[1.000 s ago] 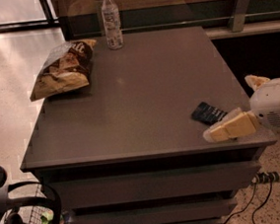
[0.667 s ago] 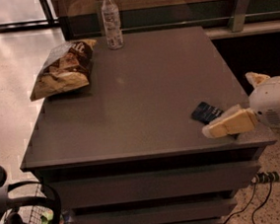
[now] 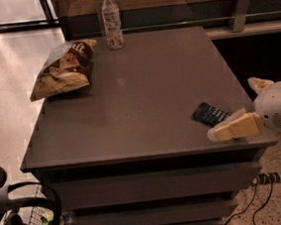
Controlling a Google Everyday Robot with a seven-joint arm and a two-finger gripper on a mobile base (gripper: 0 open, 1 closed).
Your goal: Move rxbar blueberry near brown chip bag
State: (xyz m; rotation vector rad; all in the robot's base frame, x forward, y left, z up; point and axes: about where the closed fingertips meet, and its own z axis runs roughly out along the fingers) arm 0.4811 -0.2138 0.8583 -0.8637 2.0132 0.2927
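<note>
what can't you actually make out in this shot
Camera view only:
- pincer, at the table's right front corner beside the rxbar blueberry: its arm is cut off by the right edge.
- rxbar blueberry: lettering too small to read.
- bottle: label print too small to read.
- brown chip bag: far side hidden by its own bulk.

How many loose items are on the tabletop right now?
3: the chip bag at the far left corner, the bottle at the far edge, and the rxbar front right, beside the gripper. None looks hidden.
</note>
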